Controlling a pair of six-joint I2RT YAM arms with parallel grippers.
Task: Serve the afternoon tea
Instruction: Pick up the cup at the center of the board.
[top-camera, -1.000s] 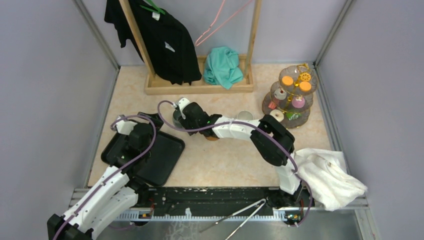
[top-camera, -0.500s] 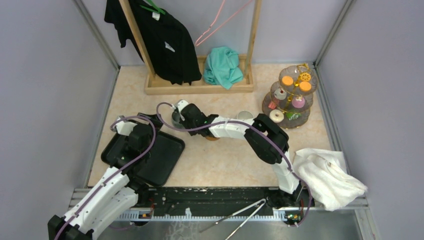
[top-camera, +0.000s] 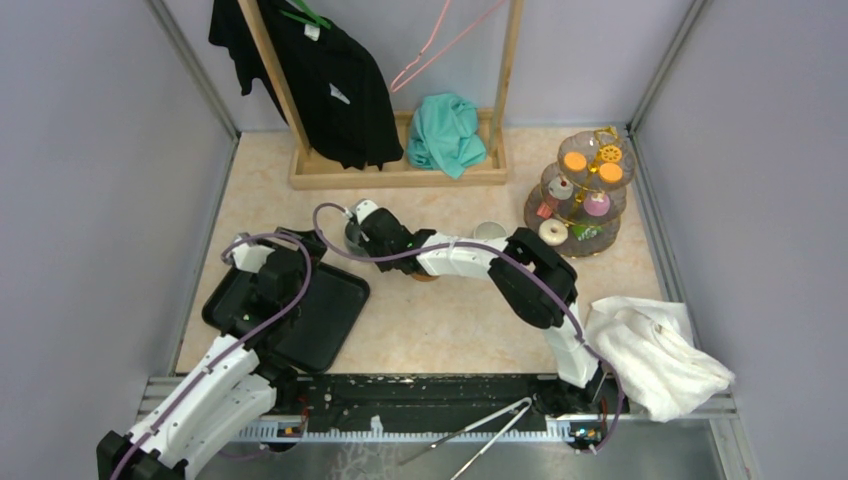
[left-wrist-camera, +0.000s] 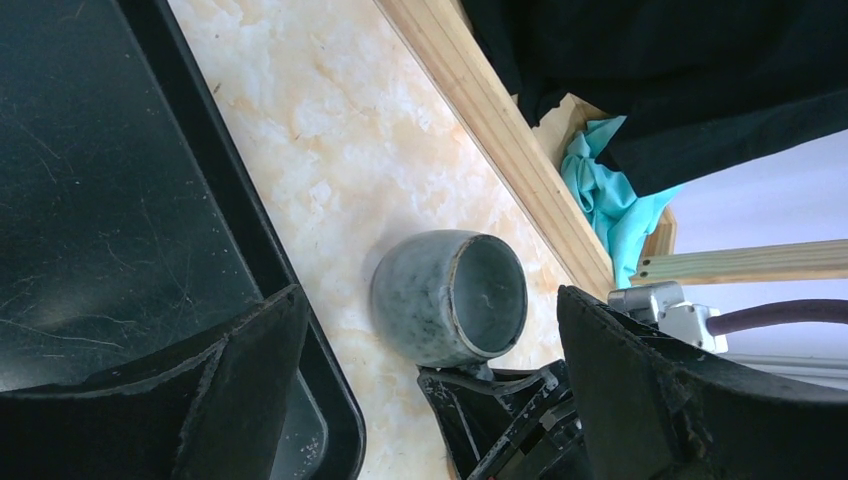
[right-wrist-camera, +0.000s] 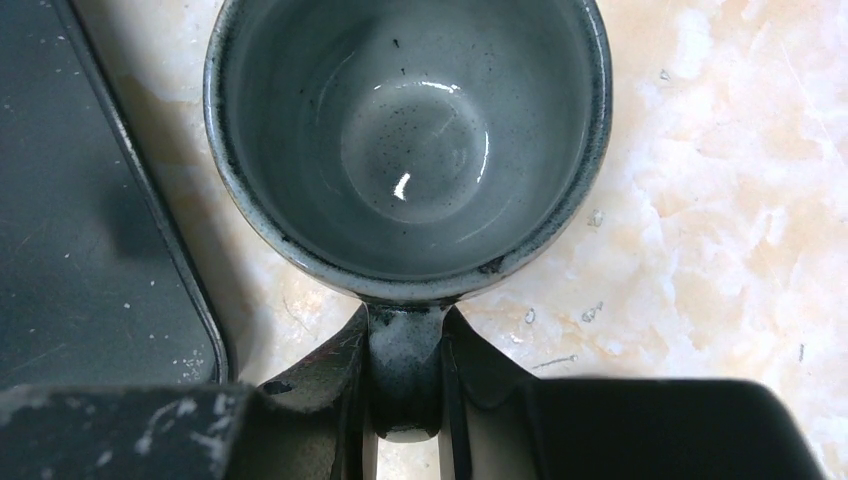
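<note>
- Since a second ago the right arm's elbow has swung a little leftward, away from the three-tier stand, and the right gripper has edged slightly left; the left arm has barely shifted.
- The raised rim of the black tray runs just beside the grey mug on its left, with only a thin strip of table between them.
- Bare marble lies open to the mug's right. More of it lies beyond the mug, up to the wooden rack base.
- The stand with its sweets sits in the far right corner, well apart from the mug. A white cloth lies at the near right edge.
- The mug stands upright on the table, mouth open to the wrist camera, its handle pointing back into the right gripper.
- The right gripper's fingers are pressed in on that handle from both sides, pinching it.
- The left gripper is spread wide above the tray's far edge, with the mug framed between its fingers but apart from them.
- The right arm reaches low across the table to the left, with its elbow bent near the stand. The left arm stretches forward over the tray.
</note>
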